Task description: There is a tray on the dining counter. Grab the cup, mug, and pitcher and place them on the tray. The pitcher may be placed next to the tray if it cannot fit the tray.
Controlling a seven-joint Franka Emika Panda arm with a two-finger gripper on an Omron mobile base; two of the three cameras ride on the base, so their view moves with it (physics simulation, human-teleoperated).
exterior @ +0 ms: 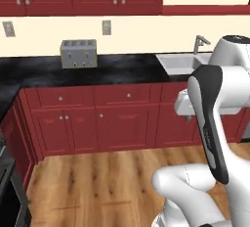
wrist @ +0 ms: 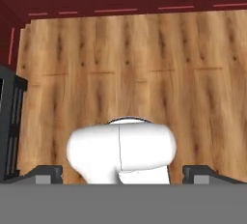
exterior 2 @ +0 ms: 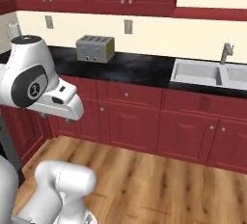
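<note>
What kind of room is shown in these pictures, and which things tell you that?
A home kitchen, most likely. A black countertop runs along the wall and bears a silver toaster and a white sink with a faucet. Dark red cabinets stand below it and above it, over a wooden floor.

My hand (wrist: pixel 123 174) hangs spread wide over bare wooden floor (wrist: pixel 144 63), with open room all the way to the red base cabinets (exterior: pixel 97 123). Above those cabinets, the black worktop (exterior 2: pixel 130 68) is free between the toaster (exterior 2: pixel 95 48) and the sink (exterior 2: pixel 198 71). A dark appliance (wrist: pixel 8 121) crowds the floor beside the cabinets.
</note>
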